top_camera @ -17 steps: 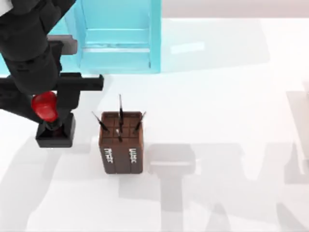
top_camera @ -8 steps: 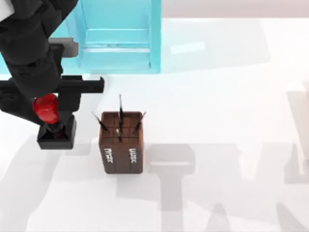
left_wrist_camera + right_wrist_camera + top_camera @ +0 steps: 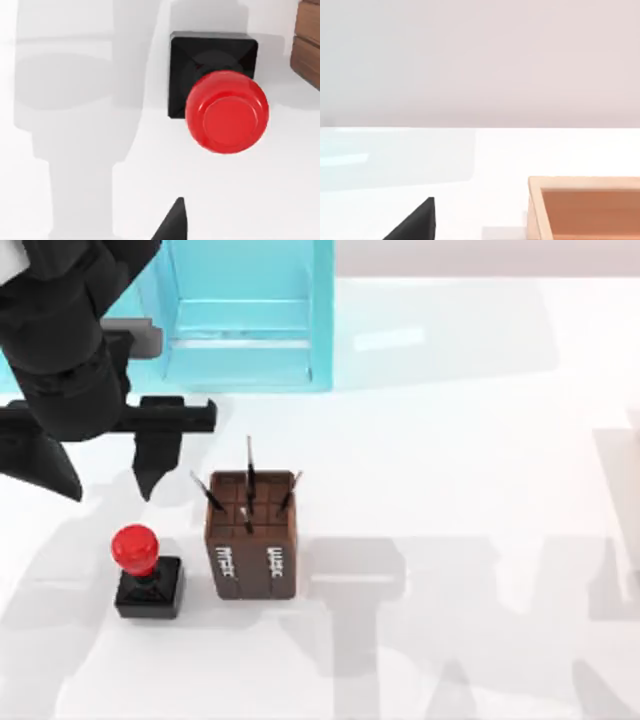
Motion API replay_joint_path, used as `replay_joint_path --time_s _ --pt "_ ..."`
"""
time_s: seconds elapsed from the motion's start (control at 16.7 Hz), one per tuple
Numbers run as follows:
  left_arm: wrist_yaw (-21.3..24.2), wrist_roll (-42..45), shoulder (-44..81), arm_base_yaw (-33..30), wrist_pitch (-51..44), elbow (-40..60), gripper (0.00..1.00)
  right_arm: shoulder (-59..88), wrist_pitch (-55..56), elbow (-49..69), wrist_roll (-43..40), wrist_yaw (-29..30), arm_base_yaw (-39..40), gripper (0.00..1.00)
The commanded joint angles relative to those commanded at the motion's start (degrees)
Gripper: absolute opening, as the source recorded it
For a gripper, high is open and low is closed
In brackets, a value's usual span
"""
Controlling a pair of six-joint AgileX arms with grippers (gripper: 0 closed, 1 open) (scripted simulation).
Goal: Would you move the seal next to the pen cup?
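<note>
While one seal (image 3: 147, 573) stands upright on the white table (image 3: 450, 440) just left of one pen cup (image 3: 251, 535), the left gripper (image 3: 103, 480) hovers above it, fingers spread and empty.

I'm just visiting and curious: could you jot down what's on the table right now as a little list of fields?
seal: upright on the table, at the pen cup's left, small gap between
pen cup: brown, pens sticking up
left gripper: open, above and behind the seal, holding nothing
cabinet: light blue, at the back
</note>
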Motion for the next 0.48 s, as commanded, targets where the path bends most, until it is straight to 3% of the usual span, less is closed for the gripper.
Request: replay_joint_path --time_s 0.12,0.48 --pt "0.0 0.0 0.0 0.0 0.0 0.0 0.98 0.0 0.0 0.0 0.0 0.0 0.0 1.0" --pt "0.0 0.0 0.0 0.0 0.0 0.0 1.0 0.0 0.0 0.0 0.0 0.0 0.0 1.0"
